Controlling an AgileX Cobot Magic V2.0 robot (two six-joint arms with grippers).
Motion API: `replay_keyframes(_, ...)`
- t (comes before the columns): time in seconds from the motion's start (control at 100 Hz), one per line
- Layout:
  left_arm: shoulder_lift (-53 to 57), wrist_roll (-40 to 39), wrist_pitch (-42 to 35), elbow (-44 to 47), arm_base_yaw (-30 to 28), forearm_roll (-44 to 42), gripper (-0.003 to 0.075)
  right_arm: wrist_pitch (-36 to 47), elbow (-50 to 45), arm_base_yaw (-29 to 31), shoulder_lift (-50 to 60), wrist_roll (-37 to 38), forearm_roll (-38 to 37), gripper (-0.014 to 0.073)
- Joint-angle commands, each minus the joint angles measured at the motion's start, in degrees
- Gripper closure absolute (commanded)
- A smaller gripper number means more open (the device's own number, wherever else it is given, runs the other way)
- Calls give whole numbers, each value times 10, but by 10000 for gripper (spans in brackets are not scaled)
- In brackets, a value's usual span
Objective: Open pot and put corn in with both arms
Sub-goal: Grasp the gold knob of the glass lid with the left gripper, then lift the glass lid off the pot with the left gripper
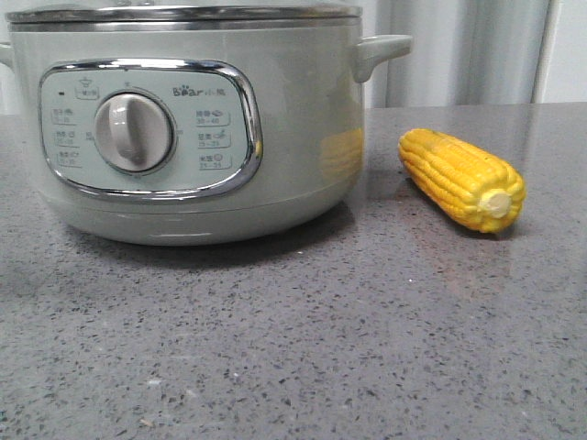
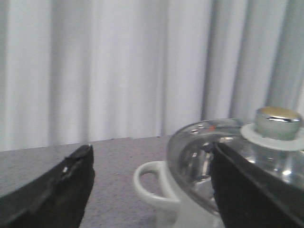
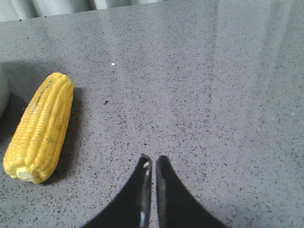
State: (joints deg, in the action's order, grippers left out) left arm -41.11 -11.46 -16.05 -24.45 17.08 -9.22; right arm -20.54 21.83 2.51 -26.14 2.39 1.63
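Corn ribbed, tapered; pot smooth, round, glossy.

Large round pale-green electric pot stands on grey speckled stone table, left part, well back from near edge. Clear glass lid with chrome knob sits on pot. Bright yellow corn cob lies on table just right of pot, apart from it, stub end toward near-right corner.

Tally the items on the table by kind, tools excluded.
Pot: 1
Glass lid, on the pot: 1
Corn: 1
Total: 3
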Motion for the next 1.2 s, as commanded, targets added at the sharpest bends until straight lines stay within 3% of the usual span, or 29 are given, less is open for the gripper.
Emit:
replay_keyframes(0.0,-34,-7,-49,-39,43,-5,259,43,16,-1,-6,-5,1,659)
replay_keyframes(0.24,-106,-7,-67,-76,99,-3,259,38,16,-1,-6,-5,1,659)
replay_keyframes(1.02,-132,-7,-85,-89,110,-12,257,38,16,-1,-6,-5,1,659)
replay_keyframes(1.19,-174,-7,-91,-122,142,-40,230,39,16,-1,-6,-5,1,659)
